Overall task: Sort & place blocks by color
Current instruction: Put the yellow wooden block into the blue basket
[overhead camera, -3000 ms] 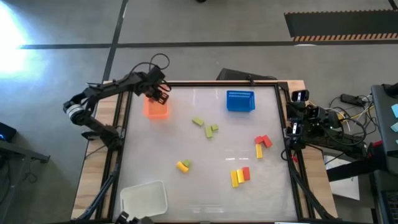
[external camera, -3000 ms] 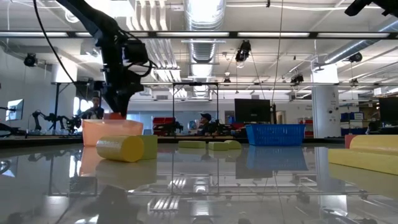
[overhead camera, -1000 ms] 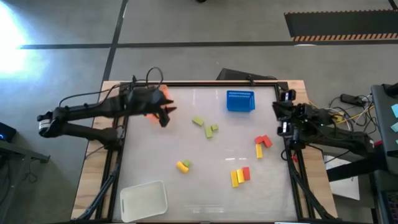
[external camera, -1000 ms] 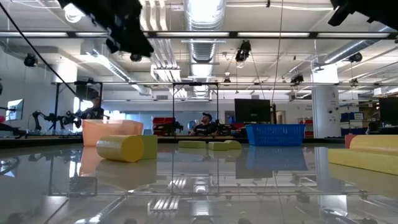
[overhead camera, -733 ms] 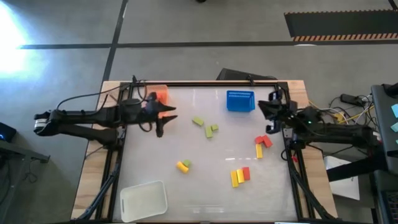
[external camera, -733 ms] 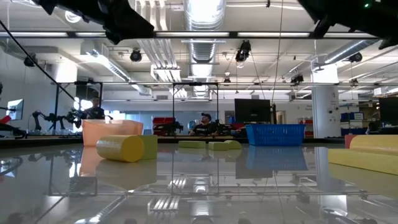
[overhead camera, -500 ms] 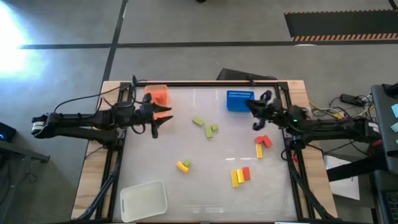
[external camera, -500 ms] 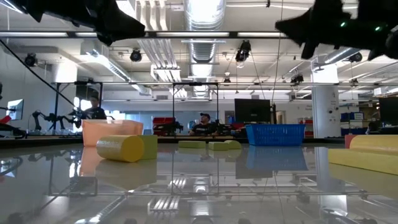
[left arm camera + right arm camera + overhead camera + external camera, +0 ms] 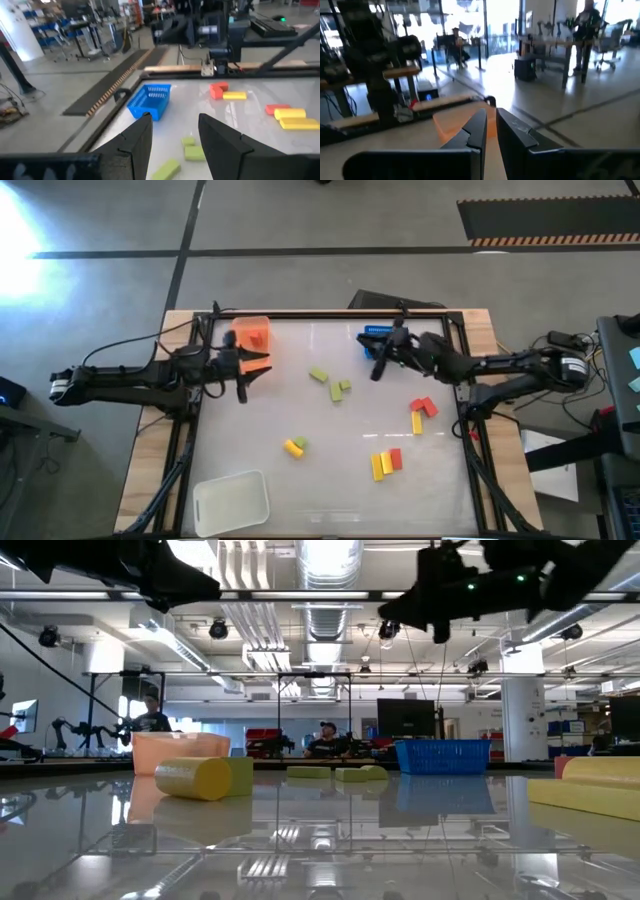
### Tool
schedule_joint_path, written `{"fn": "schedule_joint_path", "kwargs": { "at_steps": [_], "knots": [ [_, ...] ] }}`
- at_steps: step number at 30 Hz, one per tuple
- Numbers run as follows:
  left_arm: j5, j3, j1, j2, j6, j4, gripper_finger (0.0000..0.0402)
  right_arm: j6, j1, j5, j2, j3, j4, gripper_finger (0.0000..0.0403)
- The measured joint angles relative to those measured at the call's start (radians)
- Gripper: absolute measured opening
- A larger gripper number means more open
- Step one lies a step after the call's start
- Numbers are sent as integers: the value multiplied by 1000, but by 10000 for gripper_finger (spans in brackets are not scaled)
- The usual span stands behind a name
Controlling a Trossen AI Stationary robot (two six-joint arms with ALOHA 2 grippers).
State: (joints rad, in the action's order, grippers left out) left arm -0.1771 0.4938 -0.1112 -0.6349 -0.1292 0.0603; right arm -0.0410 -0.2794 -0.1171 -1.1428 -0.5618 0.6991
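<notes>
My left gripper [image 9: 243, 370] fingers apart, holding nothing, beside orange tray [image 9: 252, 337]. My right gripper [image 9: 380, 363] pinched tight, empty, up by blue tray [image 9: 384, 332]. Green blocks [image 9: 331, 383] lie between grippers. Must spread right fingers first, come straight down, grab one block only.

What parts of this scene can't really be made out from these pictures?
- Blue tray: in the high view the right end effector covers part of it; its contents can't be seen.
- Orange tray: in the low view its wall hides what lies inside.
- Green blocks: in the low view a yellow block hides part of one.
- White tray: missing from the low view.
</notes>
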Motion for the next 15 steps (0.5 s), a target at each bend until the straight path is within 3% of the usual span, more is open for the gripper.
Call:
{"fn": "schedule_joint_path", "kwargs": {
  "at_steps": [15],
  "knots": [
    [-19,-11,0,30,17,35,144,80,53,-16,-285,-434,-601,31]
  ]
}}
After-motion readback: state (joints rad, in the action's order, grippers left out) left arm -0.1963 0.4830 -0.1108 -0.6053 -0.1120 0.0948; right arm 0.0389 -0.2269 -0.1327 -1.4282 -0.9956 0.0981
